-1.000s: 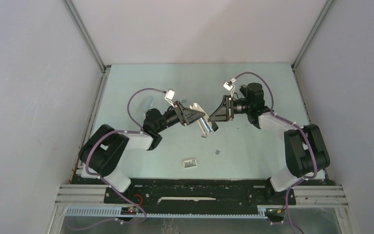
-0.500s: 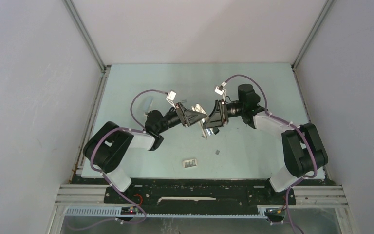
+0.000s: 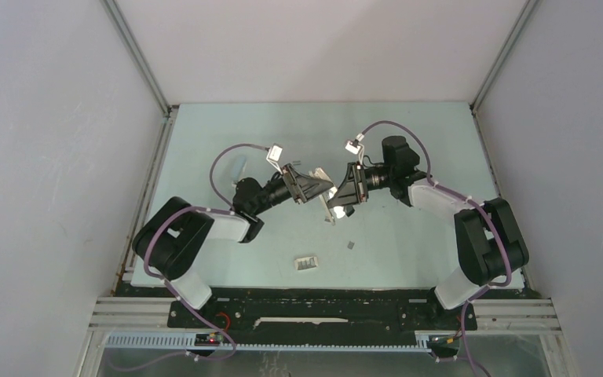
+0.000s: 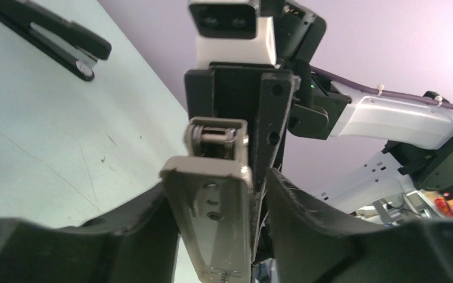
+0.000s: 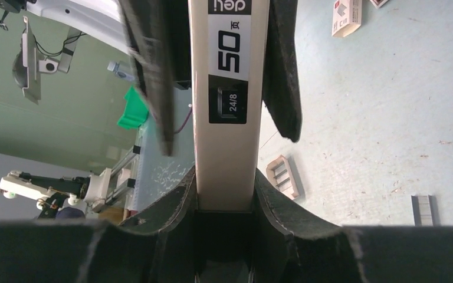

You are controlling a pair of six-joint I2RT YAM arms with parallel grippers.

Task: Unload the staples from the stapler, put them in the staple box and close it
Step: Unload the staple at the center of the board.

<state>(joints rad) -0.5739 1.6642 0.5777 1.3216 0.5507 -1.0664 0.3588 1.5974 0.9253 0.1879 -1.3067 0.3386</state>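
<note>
1. Table (image 3: 408, 141): pale green, walled on three sides. It lies beneath the beige stapler, from which every place below is reckoned.
2. Left arm (image 3: 204, 228) and right arm (image 3: 479, 228): black and white, reaching in to the stapler from either side.
3. Left gripper (image 4: 215, 188): fingers opening around the stapler's hinge end, with the silver spring and pin showing just past them.
4. Right gripper (image 5: 224, 183): fingers pressed against both flanks of the stapler's body, at the end opposite the left gripper.
5. Beige stapler (image 5: 227, 118): long metal body with black labels reading "50" and "24/8". It is held up off the table between the two grippers.
6. Black stapler (image 4: 47, 35): lying flat on the table, well apart from the beige stapler. No gripper touches it.
7. Pinkish tray (image 5: 283, 175): small and open-topped, with grey rows inside. It sits on the table below the beige stapler, apart from it.
8. Staples (image 5: 423, 210): one short grey strip flat on the table, apart from the beige stapler on its side towards the arm bases. Whether any staples remain inside the stapler cannot be told.
</note>
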